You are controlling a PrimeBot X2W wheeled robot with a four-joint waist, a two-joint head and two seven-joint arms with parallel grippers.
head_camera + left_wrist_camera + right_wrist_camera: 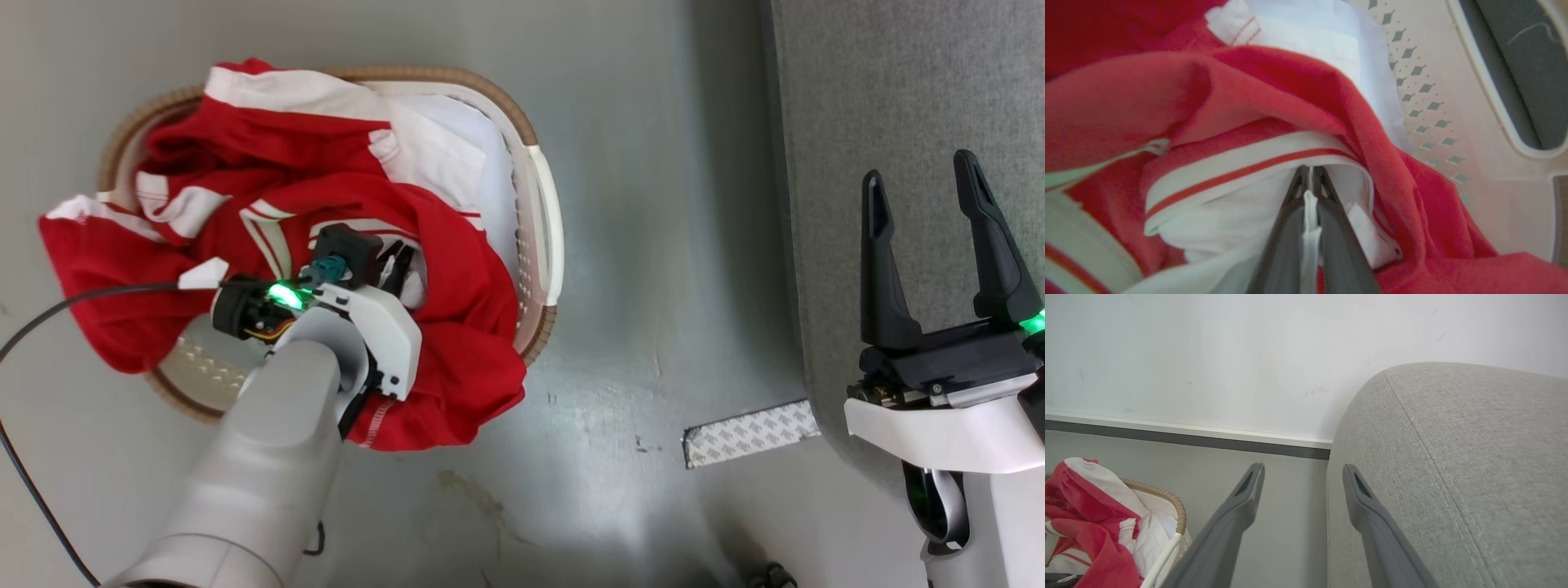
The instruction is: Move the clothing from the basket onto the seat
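left claw [1310, 179] clenched on the clothing [457, 269] in the basket [545, 212]; right claw [920, 167] released beside the seat [898, 82]

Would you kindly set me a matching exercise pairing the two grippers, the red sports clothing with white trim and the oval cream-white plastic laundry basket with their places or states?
Things:
1. left gripper
2. right gripper
3. red sports clothing with white trim
4. oval cream-white plastic laundry basket with brown rim

States:
A. heaped up, spilling over a rim
B. open, holding nothing, by the grey fabric sofa
C. shut on a white fold of the clothing
D. standing on the grey floor

Pairs: 1-C, 2-B, 3-A, 4-D
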